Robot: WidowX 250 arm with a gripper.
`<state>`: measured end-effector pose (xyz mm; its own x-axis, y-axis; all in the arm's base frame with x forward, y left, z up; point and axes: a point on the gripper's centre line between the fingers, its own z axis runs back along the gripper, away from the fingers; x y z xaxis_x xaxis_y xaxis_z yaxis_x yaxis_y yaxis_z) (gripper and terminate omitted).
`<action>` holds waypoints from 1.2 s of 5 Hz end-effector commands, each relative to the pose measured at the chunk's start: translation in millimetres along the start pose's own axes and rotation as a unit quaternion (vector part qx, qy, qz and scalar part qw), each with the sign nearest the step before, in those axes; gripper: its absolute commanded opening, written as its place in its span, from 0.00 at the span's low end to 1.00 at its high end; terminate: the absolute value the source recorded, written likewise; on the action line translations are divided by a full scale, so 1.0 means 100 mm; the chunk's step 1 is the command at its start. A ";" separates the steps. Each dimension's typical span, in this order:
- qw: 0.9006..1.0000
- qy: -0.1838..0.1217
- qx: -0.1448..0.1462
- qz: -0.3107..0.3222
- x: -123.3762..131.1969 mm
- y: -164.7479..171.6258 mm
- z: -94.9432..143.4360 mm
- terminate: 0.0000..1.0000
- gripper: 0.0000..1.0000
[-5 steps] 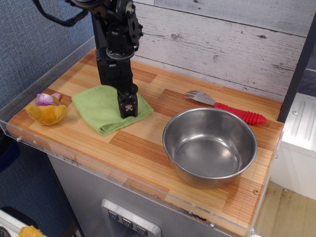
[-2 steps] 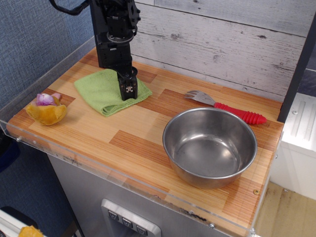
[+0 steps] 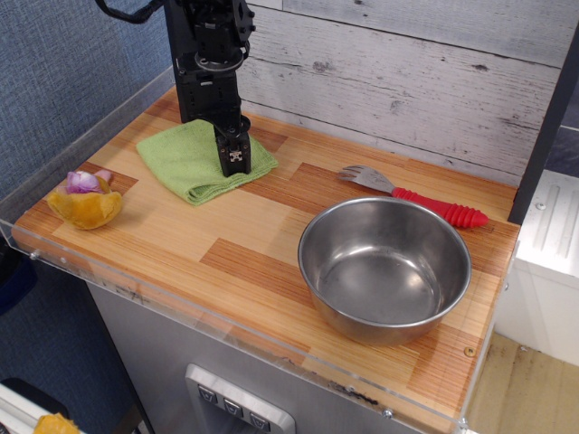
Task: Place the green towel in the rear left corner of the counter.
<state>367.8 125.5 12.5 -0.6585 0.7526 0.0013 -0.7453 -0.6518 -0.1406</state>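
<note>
The green towel (image 3: 192, 159) lies folded and flat on the wooden counter (image 3: 253, 249), in its left half toward the back wall. My gripper (image 3: 233, 160) points straight down at the towel's right edge. Its narrow black jaws are closed and pinch the cloth there. The arm stands over the towel's rear part and hides some of it.
An orange-yellow peel lump with a purple piece (image 3: 84, 201) sits at the front left. A steel bowl (image 3: 384, 267) stands at the front right. A fork with a red handle (image 3: 418, 199) lies behind it. A clear acrylic rim (image 3: 63, 158) edges the counter.
My gripper has moved back toward the wall, and the green towel has slid along with it, away from the counter's middle.
</note>
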 end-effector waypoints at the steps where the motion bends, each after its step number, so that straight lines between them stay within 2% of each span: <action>1: 1.000 0.010 -0.022 0.006 0.02 -0.04 0.28 0.00 1.00; 4: 0.996 0.035 -0.076 -0.009 -0.23 -0.11 0.90 0.00 1.00; 6: 0.991 0.070 -0.110 -0.008 -0.27 0.06 1.49 0.00 1.00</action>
<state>368.1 86.2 141.8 -0.6246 0.7727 -0.1133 -0.7193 -0.6257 -0.3017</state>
